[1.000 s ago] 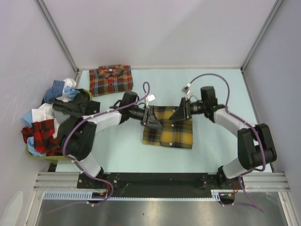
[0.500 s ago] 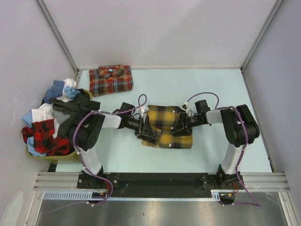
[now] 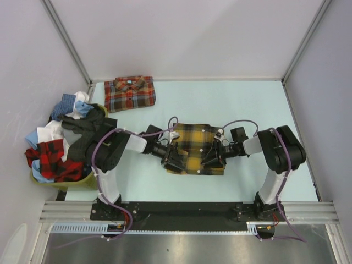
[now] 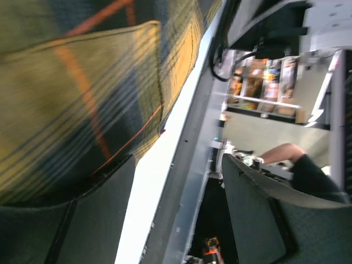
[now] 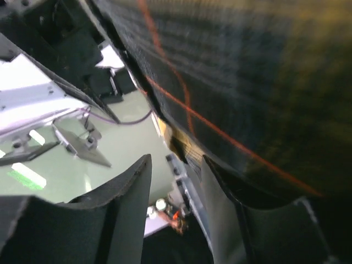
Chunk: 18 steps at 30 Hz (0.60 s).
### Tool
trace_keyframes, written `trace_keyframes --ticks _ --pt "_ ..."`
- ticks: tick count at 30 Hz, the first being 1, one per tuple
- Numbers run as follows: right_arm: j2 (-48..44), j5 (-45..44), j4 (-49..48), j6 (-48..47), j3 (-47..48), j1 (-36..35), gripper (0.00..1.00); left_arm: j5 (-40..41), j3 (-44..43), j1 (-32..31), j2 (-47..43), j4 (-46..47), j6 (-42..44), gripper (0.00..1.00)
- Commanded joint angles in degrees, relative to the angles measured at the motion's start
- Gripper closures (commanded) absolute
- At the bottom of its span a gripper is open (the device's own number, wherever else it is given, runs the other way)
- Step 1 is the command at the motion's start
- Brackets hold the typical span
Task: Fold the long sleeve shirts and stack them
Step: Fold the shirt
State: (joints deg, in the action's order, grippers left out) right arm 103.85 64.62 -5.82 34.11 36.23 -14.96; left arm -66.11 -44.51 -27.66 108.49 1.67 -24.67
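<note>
Plaid checks crossed by thin orange lines are covering the yellow-and-black shirt (image 3: 196,144), which is lying folded into a neat rectangle at the middle of the table (image 3: 253,104). The left gripper (image 3: 175,158) is sitting low at its left edge and the right gripper (image 3: 212,158) at its right edge, each with jaws standing apart and cloth lying against one finger. The red-orange shirt (image 3: 130,93) is lying folded at the far left corner, collar facing the back; a pale label there is showing too small to read.
</note>
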Motion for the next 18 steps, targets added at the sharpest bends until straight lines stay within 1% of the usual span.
trace_keyframes --ticks 1,2,3,4,5,6,7,8,9,10,11,12,13,14,15,16,17,18 --pt "5.1 -2.6 18.2 -16.5 8.4 5.0 0.55 5.5 -1.4 6.2 3.0 -7.2 4.8 0.27" --pt "2.7 -2.5 25.3 -17.1 9.8 5.5 0.55 5.2 -2.2 6.5 1.8 -9.7 9.5 0.27" --pt "0.8 -2.0 28.3 -17.7 13.3 5.8 0.55 5.1 -3.0 6.5 0.4 -16.0 12.3 0.27" --pt "-1.8 -1.8 31.3 -18.9 15.1 5.9 0.55 4.5 -4.7 6.4 -3.9 -18.7 14.8 0.27" --pt "-3.7 -1.4 35.2 -19.3 17.1 6.3 0.56 4.1 -5.4 6.1 -6.2 -20.5 17.9 0.27" --pt "-7.1 -1.1 36.2 -19.7 18.8 6.6 0.56 3.6 -6.2 5.6 -9.0 -22.1 18.5 0.27" --pt "-8.1 -1.2 36.1 -19.6 21.6 7.5 0.57 2.7 -9.0 5.3 -12.0 -22.2 18.5 0.26" --pt "-8.6 -1.3 34.6 -17.6 22.3 7.8 0.57 2.6 -11.1 4.3 -12.5 -21.8 17.3 0.26" --pt "-7.9 -1.7 32.9 -16.5 22.9 8.2 0.58 2.6 -16.7 3.8 -11.9 -20.5 16.5 0.26" --pt "-7.0 -2.2 29.1 -14.4 24.0 8.2 0.59 3.3 -19.6 3.3 -8.8 -19.4 15.2 0.27" --pt "-5.3 -2.8 27.1 -13.1 24.6 8.2 0.60 3.6 -22.6 2.6 -6.6 -16.6 12.0 0.27" --pt "-2.2 -3.6 25.0 -11.7 25.5 8.2 0.62 4.3 -28.2 2.4 -4.5 -15.0 10.4 0.27" --pt "-0.4 -3.6 19.5 -9.9 26.9 8.1 0.64 5.4 -30.4 2.3 -1.8 -13.2 8.5 0.27" --pt "1.2 -4.0 17.4 -7.8 28.2 8.0 0.64 5.8 -32.3 2.3 2.7 -9.6 3.9 0.28" --pt "4.4 -4.4 15.3 -5.7 29.0 8.1 0.64 5.8 -35.2 2.3 5.4 -7.6 1.3 0.28" --pt "5.7 -3.9 9.4 -3.4 29.6 8.4 0.64 5.4 -36.2 2.3 7.4 -5.6 -1.4 0.28" --pt "7.1 -3.5 7.0 0.7 30.5 8.5 0.64 5.7 -37.2 2.3 10.7 -3.4 -5.2 0.29" --pt "9.9 -3.4 3.1 1.8 30.9 8.6 0.63 6.1 -38.3 2.3 12.0 -2.3 -6.4 0.28"
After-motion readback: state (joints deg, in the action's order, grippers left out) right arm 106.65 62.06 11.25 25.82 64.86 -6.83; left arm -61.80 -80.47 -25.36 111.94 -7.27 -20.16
